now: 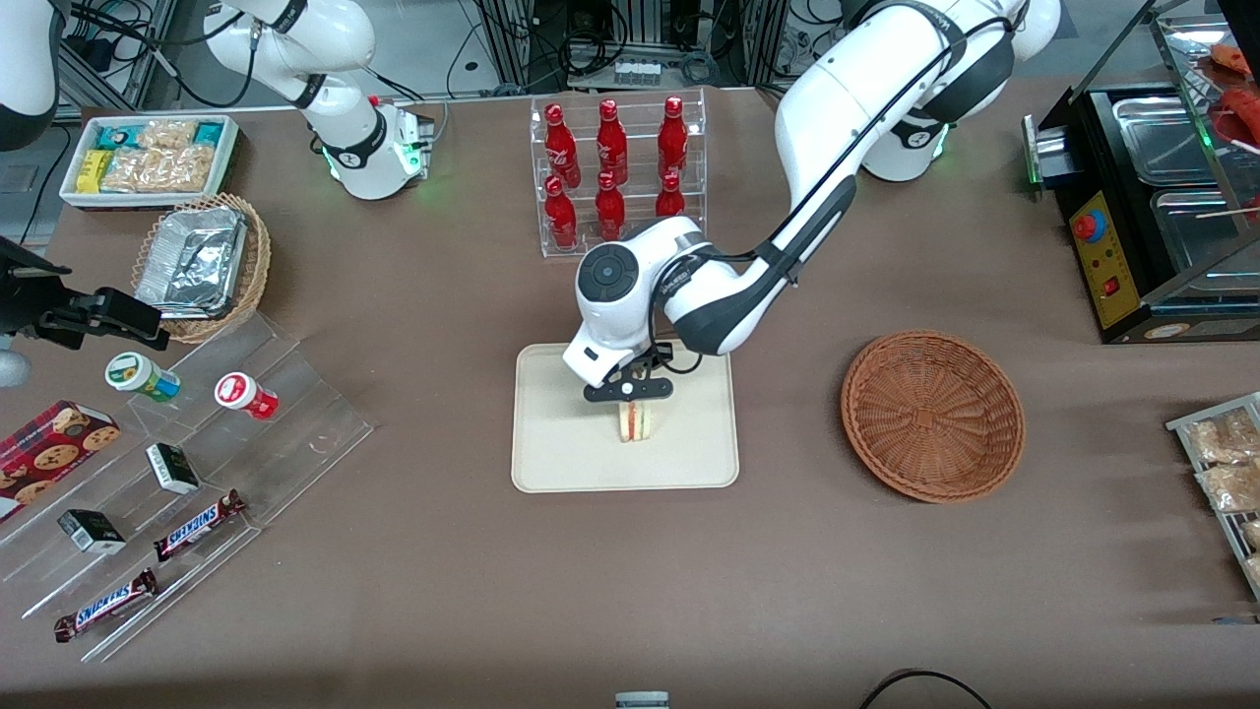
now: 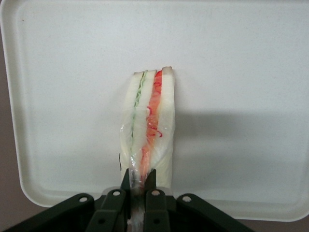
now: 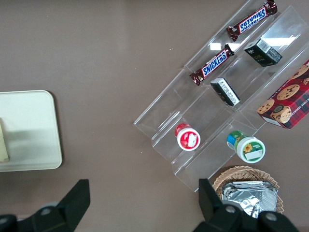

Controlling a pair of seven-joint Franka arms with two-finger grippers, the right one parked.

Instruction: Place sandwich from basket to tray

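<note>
The sandwich [image 1: 636, 422] [image 2: 148, 128], a wrapped wedge of white bread with green and red filling lines, stands on edge over the middle of the cream tray [image 1: 551, 463] [image 2: 241, 72]. My left gripper [image 1: 630, 390] [image 2: 138, 181] is directly above it, shut on the clear wrapper at its top edge, both fingers pinching a narrow fold. The sandwich's lower end is at the tray's surface; I cannot tell whether it touches. The reddish-brown wicker basket [image 1: 932, 415] sits with nothing in it toward the working arm's end of the table. An edge of the sandwich [image 3: 3, 140] and the tray [image 3: 34, 130] show in the right wrist view.
A clear rack of red bottles [image 1: 615, 167] stands farther from the front camera than the tray. A clear stepped stand [image 1: 197, 463] with snack bars, cups and boxes, a tan basket of foil containers [image 1: 202, 264] and a white snack bin [image 1: 150, 158] lie toward the parked arm's end. A black food warmer [image 1: 1152, 207] stands at the working arm's end.
</note>
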